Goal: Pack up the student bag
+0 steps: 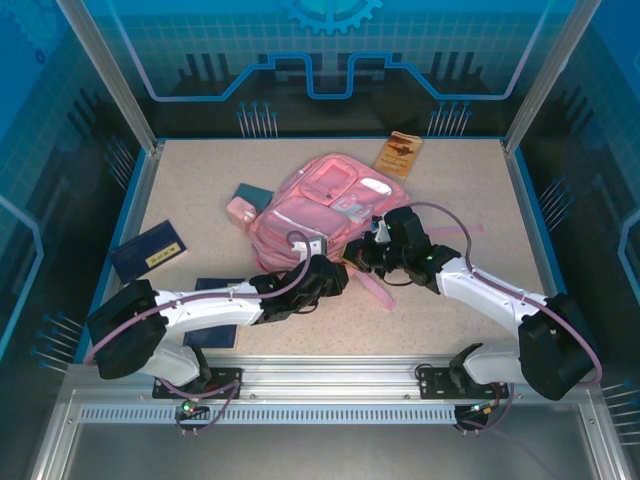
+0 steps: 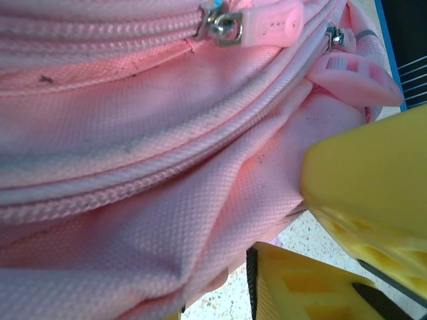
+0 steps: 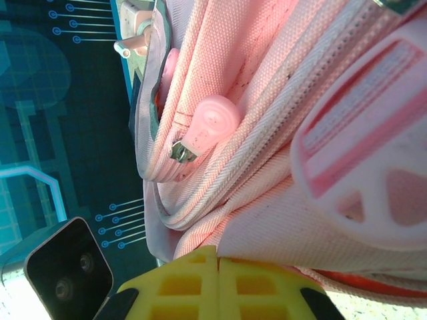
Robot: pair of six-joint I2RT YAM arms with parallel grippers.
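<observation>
Speckled bench (image 1: 190, 175) holds the student bag (image 1: 320, 200), packing seemingly barely begun — dark blue books (image 1: 148, 250) lie outside, left — left claw (image 1: 333, 277) part-open at its fabric, right claw (image 1: 362, 255) closed.

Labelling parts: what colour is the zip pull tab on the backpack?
Pale pink pull tab, matching the backpack; best in left wrist view.

Student bag (image 1: 320, 205) is laid at mid worktop (image 1: 200, 170). A booklet (image 1: 398, 153) is set behind it to the right, near but apart. One flat book (image 1: 150, 250) is placed well left of the bag; another book (image 1: 253, 193) is seen just beside its rear-left side. Left tool (image 1: 335, 282) and right tool (image 1: 362, 256) are positioned side by side at the bag's near edge.
</observation>
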